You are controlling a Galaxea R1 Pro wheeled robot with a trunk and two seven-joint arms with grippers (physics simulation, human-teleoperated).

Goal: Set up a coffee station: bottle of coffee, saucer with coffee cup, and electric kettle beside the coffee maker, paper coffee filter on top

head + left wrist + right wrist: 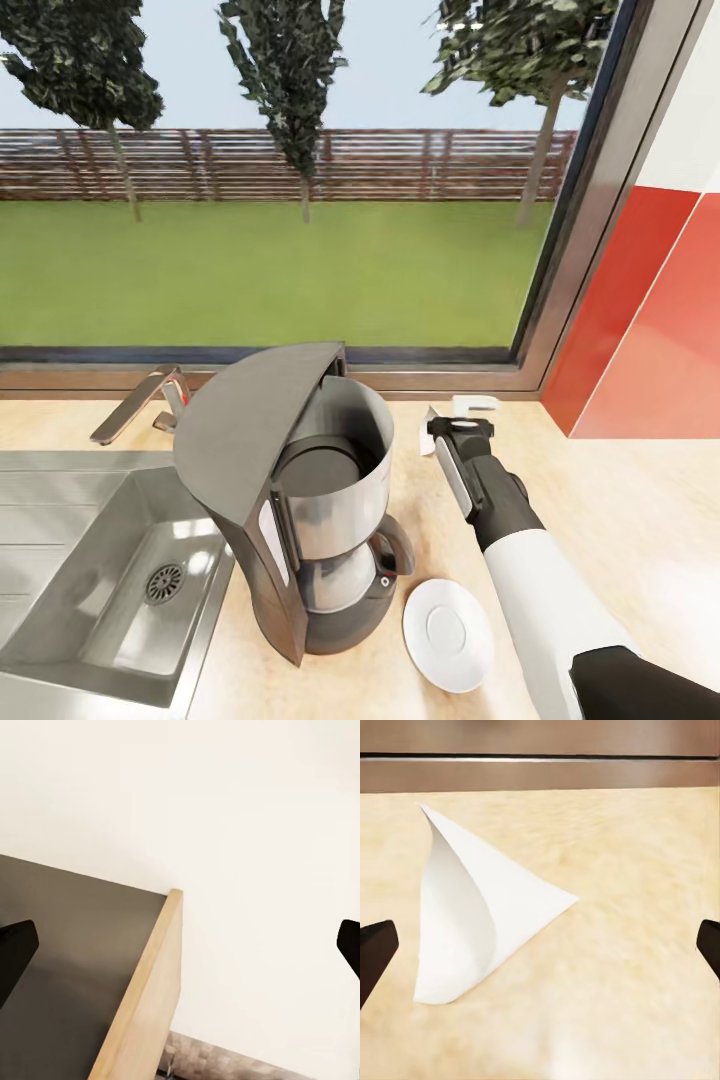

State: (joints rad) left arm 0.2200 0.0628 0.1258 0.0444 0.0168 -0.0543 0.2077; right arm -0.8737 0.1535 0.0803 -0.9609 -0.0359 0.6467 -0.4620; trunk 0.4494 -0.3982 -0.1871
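Two dark fingertips sit wide apart at the edges of our right wrist view, so our right gripper (540,949) is spread open with nothing between its fingers. Ahead of them the paper filter (484,915), a white folded cone, lies on the light wood-grain tabletop (637,982), touching neither finger. In the head view our right gripper (462,432) reaches out at about one o'clock from the coffee maker, close to the window frame (450,380), and the filter (470,405) peeks out white just past its tip.

The coffee maker (300,500) stands upright on the tabletop (620,520) in the middle of the head view, its grey lid tipped open over the silver basket, the glass carafe below with its black handle toward four o'clock. The saucer (448,635) lies flat at about five o'clock from the machine, just beside its base and apart from our right arm. The steel sink (110,590) is set into the tabletop at the machine's nine o'clock, with the tap (140,405) behind it at about eleven.

Our left gripper (180,945) also shows its fingers far apart, holding nothing; beyond them we see a pale wall (247,810), a wooden edge (142,997) and a dark panel (67,960).
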